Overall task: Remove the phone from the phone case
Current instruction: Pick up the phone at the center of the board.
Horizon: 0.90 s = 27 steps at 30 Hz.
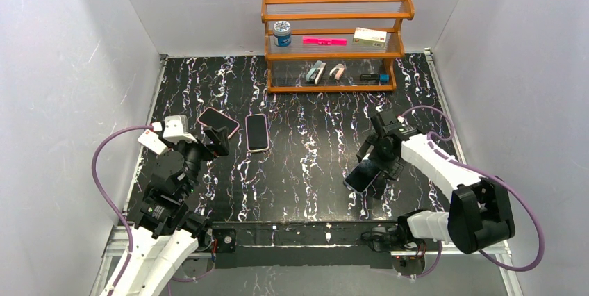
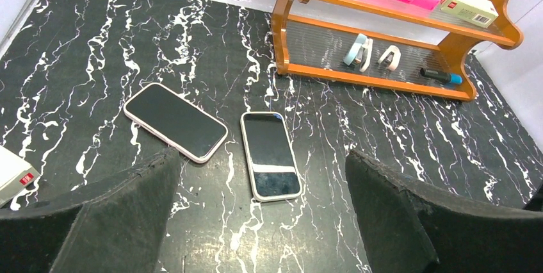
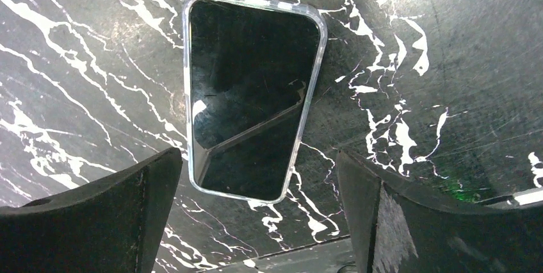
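Note:
Three cased phones lie screen up on the black marbled table. A clear-cased phone (image 3: 250,93) lies near the front right (image 1: 363,177). My right gripper (image 3: 259,215) is open and empty, hovering just above it (image 1: 376,159). A pink-cased phone (image 2: 175,121) and a white-cased phone (image 2: 270,156) lie side by side at the left (image 1: 217,121) (image 1: 257,132). My left gripper (image 2: 262,222) is open and empty, held above the table just in front of these two (image 1: 212,144).
A wooden shelf rack (image 1: 334,54) stands at the back centre with a blue-lidded jar (image 1: 281,33), a pink item (image 1: 324,41), a small box (image 1: 369,36) on its middle shelf and small items on its lower shelf. White walls enclose the table. The table's front edge (image 3: 307,247) lies in front of the right gripper.

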Tool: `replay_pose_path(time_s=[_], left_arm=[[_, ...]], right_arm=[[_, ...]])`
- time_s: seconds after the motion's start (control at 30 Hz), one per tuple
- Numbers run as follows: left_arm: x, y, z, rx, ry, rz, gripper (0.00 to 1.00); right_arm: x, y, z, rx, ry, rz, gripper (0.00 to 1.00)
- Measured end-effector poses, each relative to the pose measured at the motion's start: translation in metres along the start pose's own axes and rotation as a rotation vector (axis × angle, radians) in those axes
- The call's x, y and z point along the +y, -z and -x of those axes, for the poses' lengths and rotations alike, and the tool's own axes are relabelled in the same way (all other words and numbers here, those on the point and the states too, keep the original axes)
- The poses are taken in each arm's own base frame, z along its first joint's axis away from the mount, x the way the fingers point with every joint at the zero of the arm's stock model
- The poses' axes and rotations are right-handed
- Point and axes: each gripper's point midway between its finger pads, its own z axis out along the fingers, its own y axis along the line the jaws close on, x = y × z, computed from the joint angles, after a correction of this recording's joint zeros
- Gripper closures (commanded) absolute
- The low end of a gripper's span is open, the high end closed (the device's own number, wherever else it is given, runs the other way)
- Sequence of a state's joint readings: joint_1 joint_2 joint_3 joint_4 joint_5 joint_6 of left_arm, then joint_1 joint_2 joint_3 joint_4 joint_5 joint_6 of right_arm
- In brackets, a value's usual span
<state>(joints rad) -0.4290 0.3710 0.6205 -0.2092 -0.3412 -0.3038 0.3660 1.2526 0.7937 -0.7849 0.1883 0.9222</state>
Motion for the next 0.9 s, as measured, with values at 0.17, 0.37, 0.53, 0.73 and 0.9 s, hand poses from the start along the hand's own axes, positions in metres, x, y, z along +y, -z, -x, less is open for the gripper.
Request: replay_pose_path(time_s=[0.17,0.37,0.53,0.73,0.9], left_arm=[[0.0,-0.001,-0.006,0.011,-0.005,-0.003,0.02],[-0.002,-0.003,-0.011,0.017,-0.015,-0.02,0.02],[-0.004,-0.004,-0.013,0.019,-0.019,-0.032,0.02],[-0.005,-0.004,-0.013,0.02,-0.019,-0.041,0.02],[-0.006,-0.004,-0.013,0.023,-0.019,-0.047,0.02]], right_arm=[[-0.001,-0.011,-0.005,0.013,-0.043,-0.06,0.02],[-0.001,-0.028,-0.01,0.025,-0.045,-0.146,0.01],[0.006,-0.031,-0.012,0.036,-0.027,-0.157,0.01],[0.012,-0.029,-0.014,0.033,-0.023,-0.147,0.01],[0.021,-0.026,-0.01,0.016,-0.044,-0.127,0.01]])
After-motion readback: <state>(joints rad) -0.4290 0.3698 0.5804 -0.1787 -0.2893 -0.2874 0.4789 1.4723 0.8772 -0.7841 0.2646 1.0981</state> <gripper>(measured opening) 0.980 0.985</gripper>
